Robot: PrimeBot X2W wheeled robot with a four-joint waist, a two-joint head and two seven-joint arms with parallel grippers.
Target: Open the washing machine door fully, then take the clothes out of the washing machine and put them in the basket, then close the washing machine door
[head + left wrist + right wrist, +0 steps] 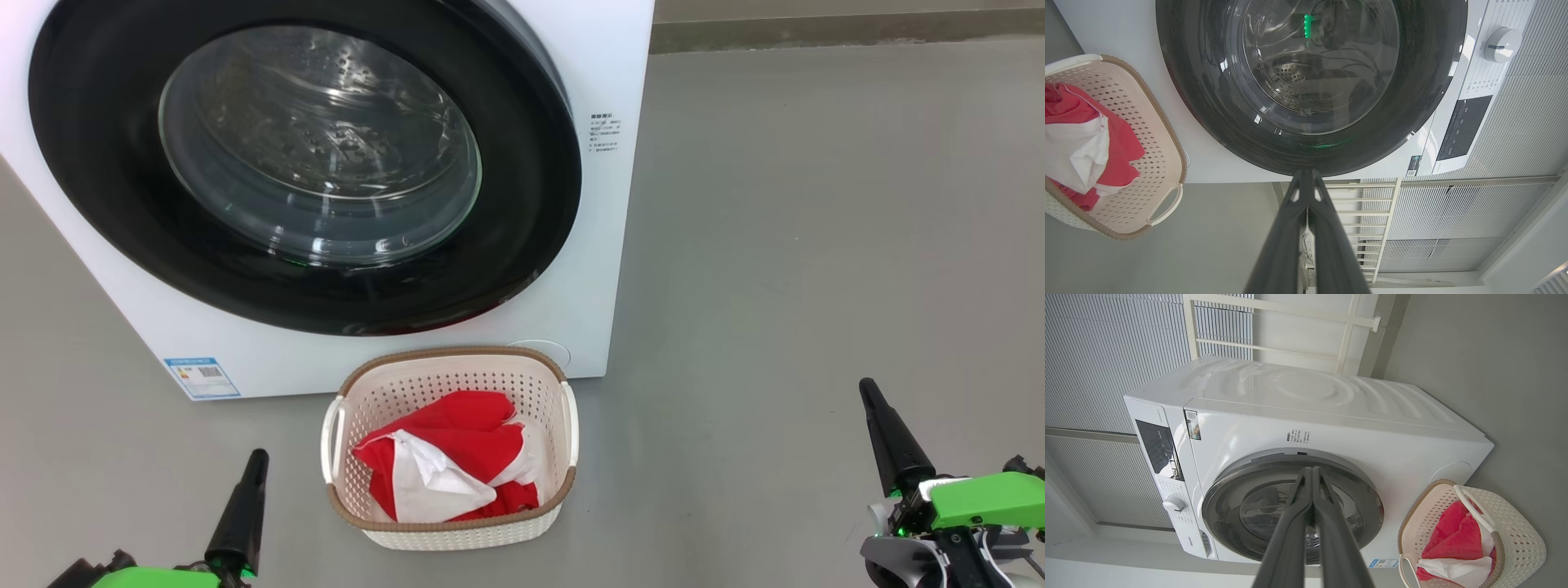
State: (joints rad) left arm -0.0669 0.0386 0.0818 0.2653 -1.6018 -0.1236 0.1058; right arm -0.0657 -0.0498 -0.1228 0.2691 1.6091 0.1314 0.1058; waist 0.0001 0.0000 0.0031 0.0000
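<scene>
Presently listed: the clothes point(457, 457), red with white parts, lie heaped inside the basket point(449, 354). It stands on the grey floor point(816, 245) just before the washing machine point(604, 245), below the washing machine door point(106, 204), whose black rim sits shut against the white front. The left hand point(258, 459), near the basket's left, and the right hand point(869, 392), well apart on its right, are each clenched on nothing, fingers pressed together.

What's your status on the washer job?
Left gripper and right gripper shut, empty, hanging free. Door looks closed; clothes in the basket. Nothing in the way.
</scene>
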